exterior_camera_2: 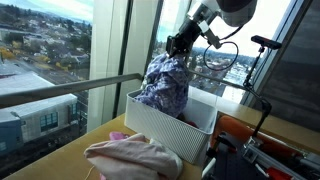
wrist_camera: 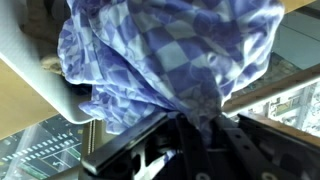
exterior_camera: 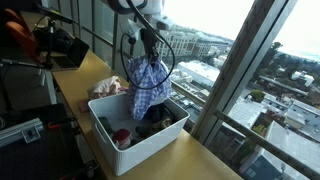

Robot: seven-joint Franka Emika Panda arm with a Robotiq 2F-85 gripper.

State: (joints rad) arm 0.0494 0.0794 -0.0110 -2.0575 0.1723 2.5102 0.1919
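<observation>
Directly below the black Robotiq gripper [exterior_camera: 148, 48], which is clamped on its bunched top, the blue-and-white checked fabric cloth [exterior_camera: 148, 82] hangs over the white rectangular plastic basket [exterior_camera: 140, 150], whose dark and red contents [exterior_camera: 152, 122] show in an exterior view, whereas fabric fills the wrist view.

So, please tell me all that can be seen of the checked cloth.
The checked cloth is soft fabric in blue, purple and white squares. It hangs bunched and creased from the gripper, which pinches its top. Its lower folds drop into the white basket beside the window. There they seem to reach the clothes inside, though the contact is not clear.
</observation>
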